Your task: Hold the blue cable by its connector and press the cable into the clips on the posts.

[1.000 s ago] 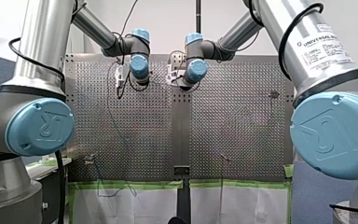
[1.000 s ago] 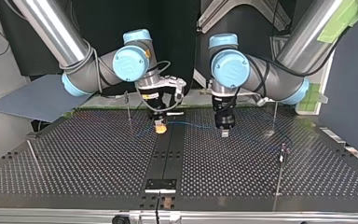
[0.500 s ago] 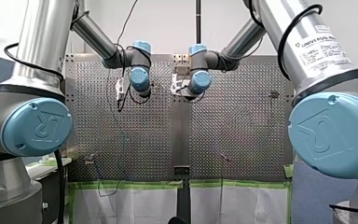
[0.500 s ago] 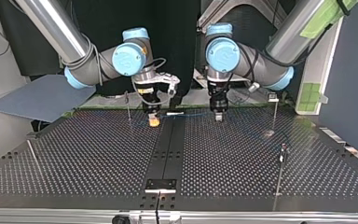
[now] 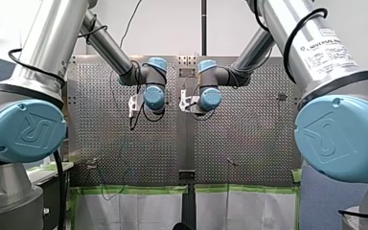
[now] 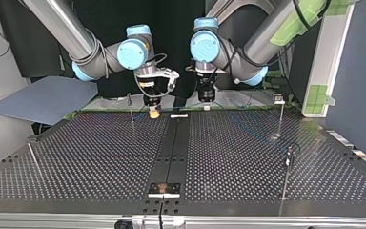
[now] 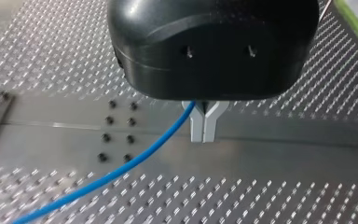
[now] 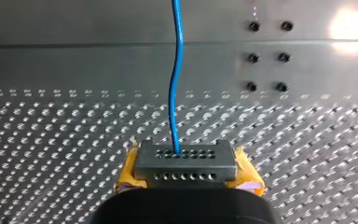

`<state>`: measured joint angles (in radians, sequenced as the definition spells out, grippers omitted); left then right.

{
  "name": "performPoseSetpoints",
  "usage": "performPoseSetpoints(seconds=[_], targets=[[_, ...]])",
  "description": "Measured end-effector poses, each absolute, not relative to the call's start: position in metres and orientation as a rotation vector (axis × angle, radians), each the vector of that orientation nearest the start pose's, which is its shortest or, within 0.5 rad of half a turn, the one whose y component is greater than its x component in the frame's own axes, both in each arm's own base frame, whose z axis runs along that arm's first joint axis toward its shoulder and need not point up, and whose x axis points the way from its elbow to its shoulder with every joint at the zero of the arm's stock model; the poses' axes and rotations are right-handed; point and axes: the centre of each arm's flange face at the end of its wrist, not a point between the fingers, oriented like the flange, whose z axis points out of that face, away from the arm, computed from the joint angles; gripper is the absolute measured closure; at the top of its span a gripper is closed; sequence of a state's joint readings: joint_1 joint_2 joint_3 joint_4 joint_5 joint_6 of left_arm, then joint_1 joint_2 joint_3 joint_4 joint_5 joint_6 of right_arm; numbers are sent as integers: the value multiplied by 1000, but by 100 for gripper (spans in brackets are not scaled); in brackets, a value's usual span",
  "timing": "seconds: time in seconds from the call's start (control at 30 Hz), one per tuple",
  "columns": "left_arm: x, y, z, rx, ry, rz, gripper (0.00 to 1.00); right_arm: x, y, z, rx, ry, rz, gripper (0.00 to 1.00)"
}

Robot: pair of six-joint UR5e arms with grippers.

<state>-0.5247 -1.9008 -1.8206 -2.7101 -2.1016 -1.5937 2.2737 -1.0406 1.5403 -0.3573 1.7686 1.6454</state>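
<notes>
The blue cable (image 8: 174, 93) leaves a grey metal connector (image 8: 185, 161) and runs straight ahead over the plate. My right gripper (image 8: 186, 176) is shut on that connector, with yellow pads (image 8: 129, 173) on both sides. In the top view it (image 6: 154, 113) hangs at the table's far edge, left of the middle. My left gripper (image 7: 203, 136) has its metal fingers shut on the cable (image 7: 121, 170), which trails away across the plate. In the top view the left gripper (image 6: 206, 106) sits just right of the middle strip.
Thin posts stand on the perforated table (image 6: 100, 157): one beside the right gripper (image 6: 131, 110), two with clips at the top view's right (image 6: 279, 114) (image 6: 289, 164), one leaning at the left (image 6: 34, 161). A black strip (image 6: 171, 148) runs down the middle.
Both arms have drawn back to the table's far edge in the top view. My left gripper has also shifted toward that view's left, closer to the right gripper. Both grips are unchanged.
</notes>
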Motion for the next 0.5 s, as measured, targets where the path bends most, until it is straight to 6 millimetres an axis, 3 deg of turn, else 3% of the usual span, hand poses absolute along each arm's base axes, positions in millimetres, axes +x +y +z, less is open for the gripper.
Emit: performPoseSetpoints(seconds=[0.27,0.5], targets=[[408,-356,195,72,1725,32,100,483,-417,197,1666,-1094,1488,100],[409,-360,157,101,1741,11,100,469,-410,140,1697,-1137,1429,100]])
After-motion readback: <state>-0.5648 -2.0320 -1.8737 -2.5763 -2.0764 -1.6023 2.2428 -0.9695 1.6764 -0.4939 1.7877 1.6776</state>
